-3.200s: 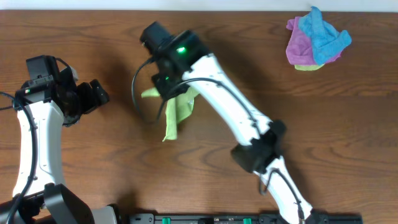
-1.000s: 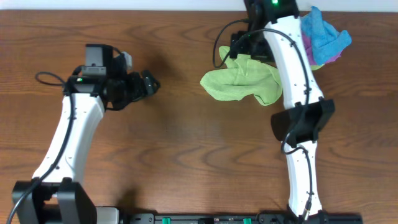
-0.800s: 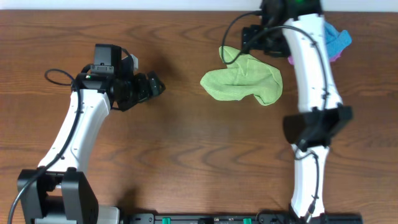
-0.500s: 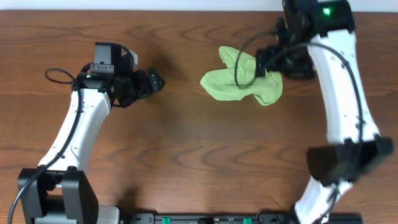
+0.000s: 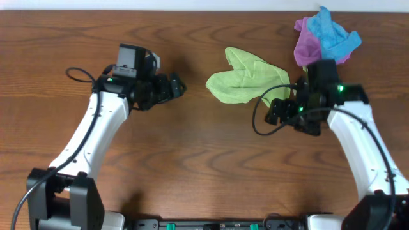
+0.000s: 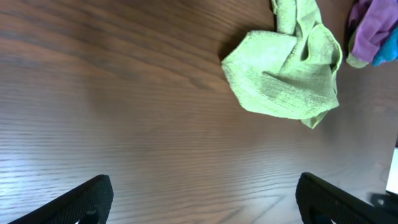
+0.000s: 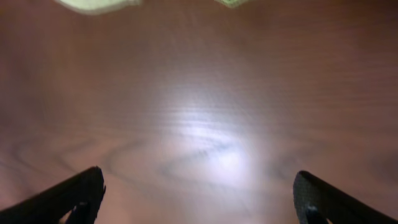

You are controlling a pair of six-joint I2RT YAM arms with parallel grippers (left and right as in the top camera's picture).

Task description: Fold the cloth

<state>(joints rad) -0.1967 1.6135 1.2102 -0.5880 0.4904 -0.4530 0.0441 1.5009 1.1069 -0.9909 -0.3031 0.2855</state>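
Note:
The lime-green cloth [image 5: 246, 78] lies crumpled on the wooden table, right of centre toward the back, and nothing holds it. In the left wrist view the cloth [image 6: 286, 74] sits ahead and to the right, with one flap folded over itself. My left gripper [image 5: 176, 86] hovers open to the cloth's left, pointing at it, its jaws [image 6: 202, 205] wide apart over bare wood. My right gripper [image 5: 276, 111] is open just off the cloth's front right edge. In the blurred right wrist view the right gripper [image 7: 199, 199] holds nothing, and only slivers of the cloth [image 7: 93, 5] show at the top.
A pile of a purple cloth [image 5: 305, 45] and a bright blue cloth [image 5: 329, 32] lies at the back right corner, close behind my right arm. Both also show in the left wrist view, the purple cloth [image 6: 368, 31] beside the blue cloth [image 6: 388, 51].
My right gripper let the green cloth drop and swung rightward to the cloth's front right. My left arm moved right, closer to the cloth.

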